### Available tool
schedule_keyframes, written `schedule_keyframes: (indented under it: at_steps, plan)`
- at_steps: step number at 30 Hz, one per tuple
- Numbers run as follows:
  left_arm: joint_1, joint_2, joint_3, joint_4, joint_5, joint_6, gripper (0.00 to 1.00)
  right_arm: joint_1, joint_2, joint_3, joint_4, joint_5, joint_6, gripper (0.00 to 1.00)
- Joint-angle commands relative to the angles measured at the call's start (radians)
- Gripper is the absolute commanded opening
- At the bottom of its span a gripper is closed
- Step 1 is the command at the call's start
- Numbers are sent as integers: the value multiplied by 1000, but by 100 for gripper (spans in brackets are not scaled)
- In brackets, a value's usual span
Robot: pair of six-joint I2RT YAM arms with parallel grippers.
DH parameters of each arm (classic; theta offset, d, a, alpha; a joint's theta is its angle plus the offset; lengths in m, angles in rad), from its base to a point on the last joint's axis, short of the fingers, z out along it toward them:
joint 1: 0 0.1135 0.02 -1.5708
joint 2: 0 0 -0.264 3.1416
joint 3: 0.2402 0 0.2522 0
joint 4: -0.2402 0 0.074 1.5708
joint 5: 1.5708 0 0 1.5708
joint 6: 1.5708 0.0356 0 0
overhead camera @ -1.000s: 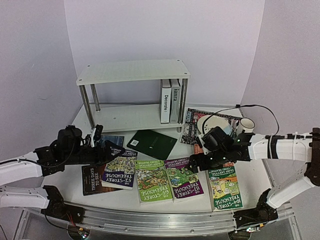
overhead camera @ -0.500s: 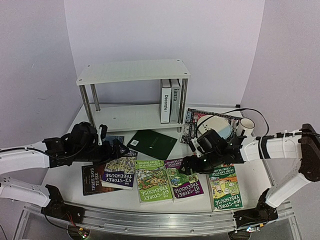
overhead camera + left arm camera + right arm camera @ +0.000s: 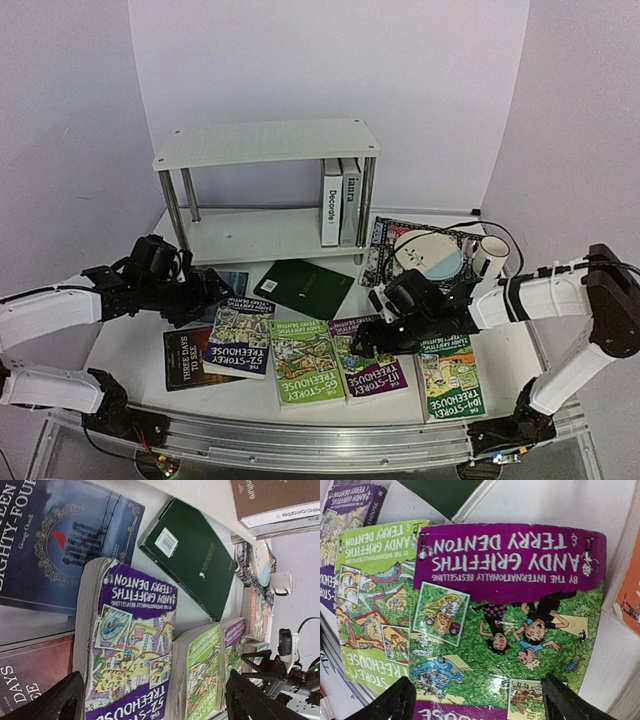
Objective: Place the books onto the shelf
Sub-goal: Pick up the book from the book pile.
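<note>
The white shelf stands at the back, with two books, "Decorate" and "ianra", upright on its lower board. Several books lie flat in front. Among them are a dark green one, the purple 52-Storey, a green Treehouse and a purple-topped Treehouse. My left gripper hangs open over the 52-Storey book and holds nothing. My right gripper is open low over the purple-topped Treehouse, one finger at each side.
A black patterned mat at the back right carries a plate, with a white mug beside it. A blue "Nineteen Eighty-Four" and a dark "Three Days" book lie at the left. A 104-Storey book lies front right.
My right gripper has slid left and down over the purple-topped Treehouse book. My left gripper reached right over the 52-Storey book, then drew back a little to the left.
</note>
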Motion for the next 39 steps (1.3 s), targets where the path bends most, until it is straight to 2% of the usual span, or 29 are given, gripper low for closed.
schedule_keyframes:
  at_steps: [1, 10, 16, 22, 27, 31, 33, 37, 39]
  plan:
    - [10, 37, -33, -17, 46, 38, 99, 2, -39, -34, -27, 51, 16, 87]
    - [9, 43, -69, -22, 15, 86, 99, 1, 27, 15, -17, 35, 13, 88]
    - [10, 123, -79, -8, 47, 109, 95, 7, 63, 40, 5, 26, 27, 88]
    - [10, 172, -101, 87, 79, 117, 89, 14, 89, 74, 6, 20, 20, 88]
    - [10, 236, -120, 224, 211, 83, 83, 18, 92, 82, 6, 16, 30, 88]
    - [18, 293, -159, 392, 314, 28, 75, 21, 90, 75, 6, 29, 31, 88]
    - [27, 301, -175, 440, 331, -3, 67, 22, 89, 71, 6, 26, 36, 88]
    - [53, 256, -194, 460, 317, -35, 53, 27, 78, 66, 6, 32, 41, 88]
    - [59, 215, -196, 456, 299, -41, 43, 28, 73, 65, 6, 33, 41, 87]
